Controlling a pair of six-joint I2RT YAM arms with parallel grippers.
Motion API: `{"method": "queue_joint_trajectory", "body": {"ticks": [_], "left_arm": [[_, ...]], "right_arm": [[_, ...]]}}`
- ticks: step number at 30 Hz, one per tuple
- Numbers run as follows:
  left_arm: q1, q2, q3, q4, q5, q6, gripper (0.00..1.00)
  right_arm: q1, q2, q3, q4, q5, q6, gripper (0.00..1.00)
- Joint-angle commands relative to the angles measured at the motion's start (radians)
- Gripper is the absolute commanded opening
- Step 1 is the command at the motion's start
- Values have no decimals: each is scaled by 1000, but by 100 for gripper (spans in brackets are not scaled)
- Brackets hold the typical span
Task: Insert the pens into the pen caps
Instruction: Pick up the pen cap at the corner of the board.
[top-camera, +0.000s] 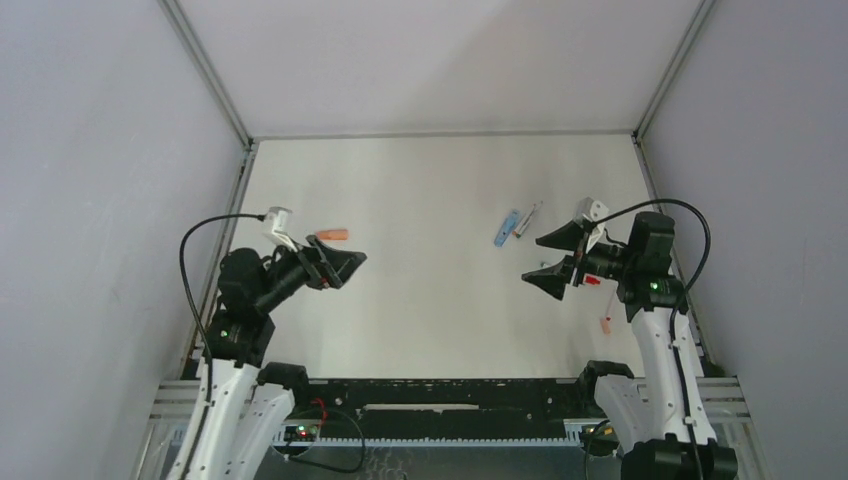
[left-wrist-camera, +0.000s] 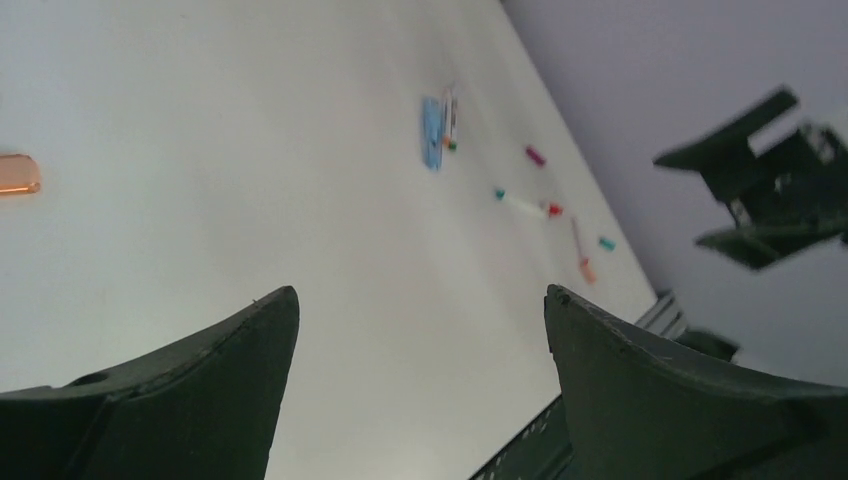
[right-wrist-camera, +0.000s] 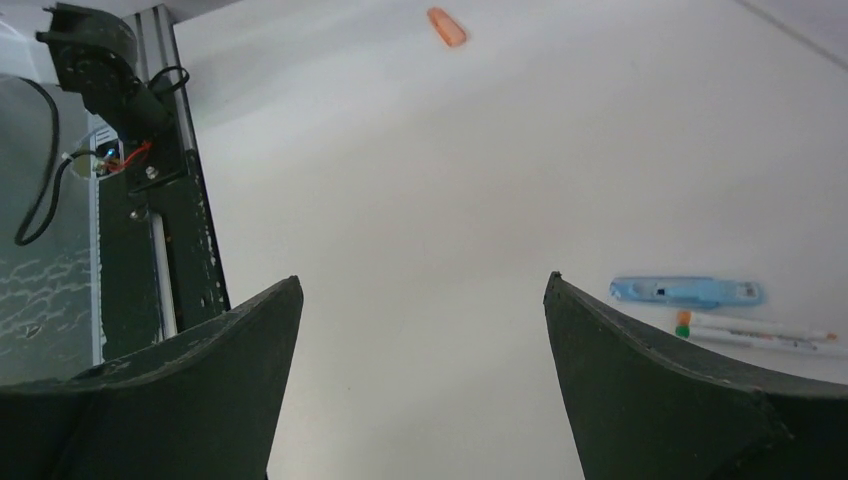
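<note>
My left gripper (top-camera: 348, 272) hangs open and empty over the table's left side; a salmon-orange pen cap (top-camera: 332, 235) lies just behind it. My right gripper (top-camera: 533, 258) is open and empty at the right. A light blue pen cap (top-camera: 506, 227) and two slim pens (top-camera: 528, 218) lie side by side just beyond it. The left wrist view shows the blue cap (left-wrist-camera: 433, 132), a magenta cap (left-wrist-camera: 536, 155), a white pen (left-wrist-camera: 525, 203) with teal and red ends, a teal cap (left-wrist-camera: 606, 243) and an orange-tipped pen (left-wrist-camera: 580, 250). The right wrist view shows the blue cap (right-wrist-camera: 685, 291) and pens (right-wrist-camera: 760, 330).
Grey walls close in the white table (top-camera: 440, 190) on three sides. A black rail (top-camera: 450, 410) with both arm bases runs along the near edge. A small salmon piece (top-camera: 606, 322) lies by the right arm. The orange cap (right-wrist-camera: 447, 26) shows far off in the right wrist view.
</note>
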Motion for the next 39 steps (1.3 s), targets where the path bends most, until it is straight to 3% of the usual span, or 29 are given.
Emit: {"method": "queue_joint_trajectory", "body": {"ticks": [1, 5, 8, 15, 21, 34, 39], "left_arm": [[-129, 13, 142, -159, -170, 272, 95], [-131, 8, 86, -167, -173, 348, 95], [-131, -46, 6, -154, -216, 352, 95], [-126, -123, -4, -138, -236, 357, 97], [-125, -99, 0, -133, -207, 344, 100], [-113, -67, 9, -128, -228, 386, 100], [-108, -85, -2, -120, -290, 430, 100]], "right_arm": [[-17, 60, 30, -87, 27, -146, 98], [-64, 126, 29, -85, 100, -164, 98], [-82, 169, 30, -85, 225, -211, 98], [-85, 318, 44, -94, 538, -330, 93], [-84, 374, 71, -118, 630, -338, 85], [-87, 355, 93, -141, 860, -351, 86], [-157, 375, 139, -212, 852, -408, 84]]}}
